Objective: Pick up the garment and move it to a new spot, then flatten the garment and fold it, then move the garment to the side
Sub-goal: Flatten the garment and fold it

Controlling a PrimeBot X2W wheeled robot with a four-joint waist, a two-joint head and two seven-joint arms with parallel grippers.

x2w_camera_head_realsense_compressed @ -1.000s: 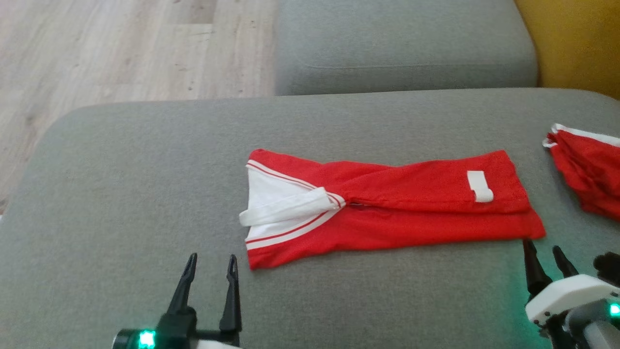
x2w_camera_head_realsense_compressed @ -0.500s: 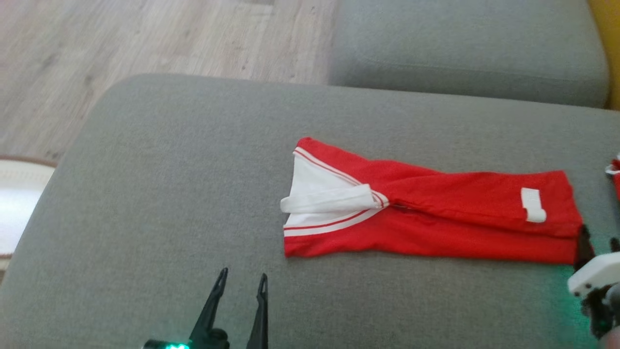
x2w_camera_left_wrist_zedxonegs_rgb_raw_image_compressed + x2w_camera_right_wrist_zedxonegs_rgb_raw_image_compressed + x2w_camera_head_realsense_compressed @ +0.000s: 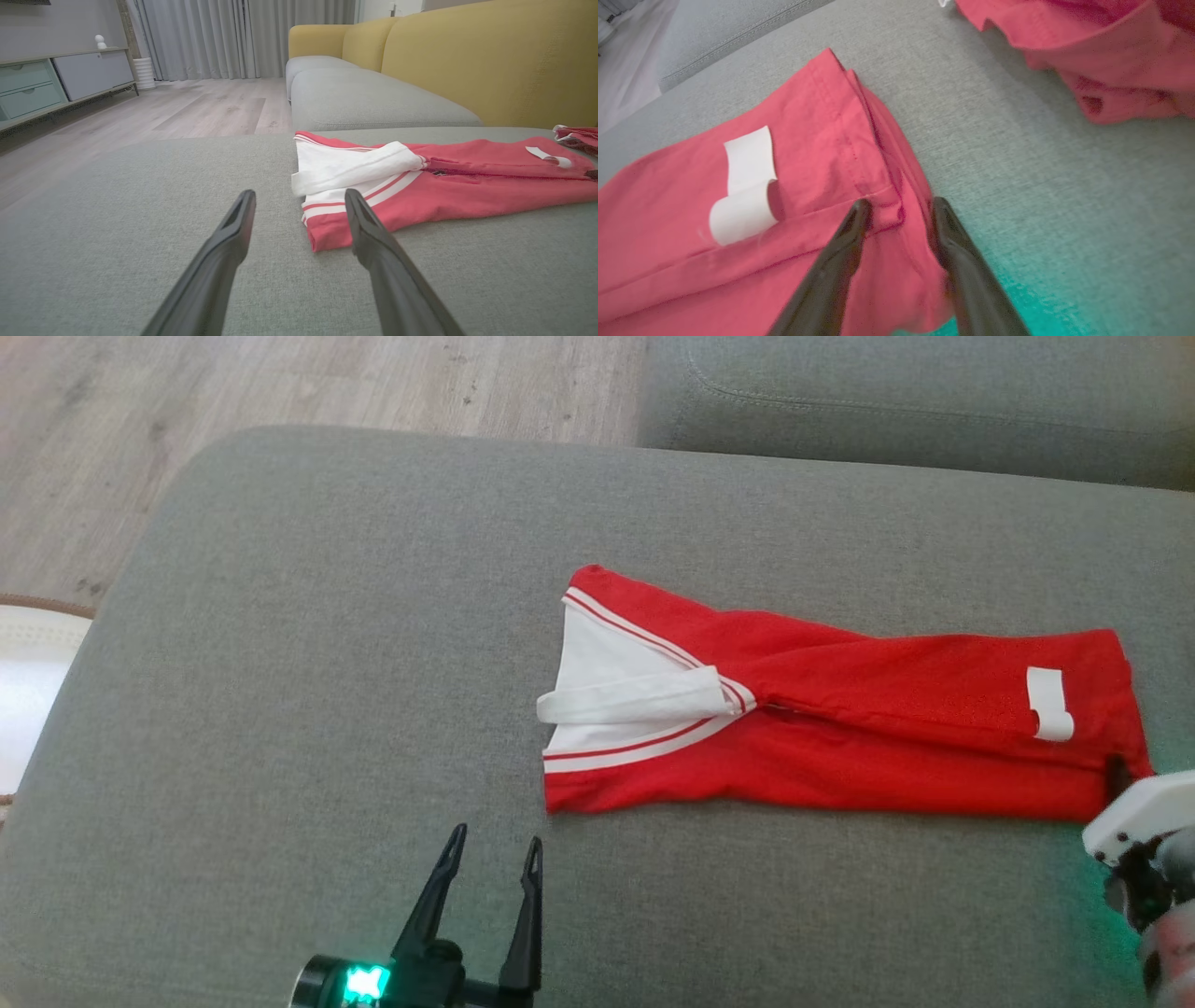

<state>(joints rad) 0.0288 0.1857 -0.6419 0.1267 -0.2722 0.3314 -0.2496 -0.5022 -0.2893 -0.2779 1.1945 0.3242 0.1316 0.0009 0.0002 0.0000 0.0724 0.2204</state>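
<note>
I have the garment (image 3: 840, 747) lying folded into a long red strip across the grey sofa cushion (image 3: 327, 663); its white collar (image 3: 635, 700), edged with red and white stripes, sits at the garment's left end, with one white flap turned across it; a small white label (image 3: 1047, 702), curled over at one end, lies on top close to the garment's right end; the left gripper (image 3: 497, 836) is on my side of the garment, just off its near left corner and apart from the cloth, low over the cushion, and its jaws are spread wide with nothing between them; in the left wrist view one finger lines up with that corner, though I see bare cushion between them from the head view; the right gripper (image 3: 900, 202) is at the garment's near right corner, its jaws standing apart astride the hemmed edge; one fingertip rests on the red cloth beside a stitched seam, the other is at the outer side of the edge, and a ridge of layered cloth rises between them; I see a gap there, and the cloth does not look clamped; a green glow falls on the cushion just right of the garment; a second red garment (image 3: 1111, 56) lies bunched beyond the garment's right end, with bare cushion between the two; behind the garment there is another grey cushion (image 3: 887, 392), and a wooden floor (image 3: 327, 383) lies beyond the garment's far left.
</note>
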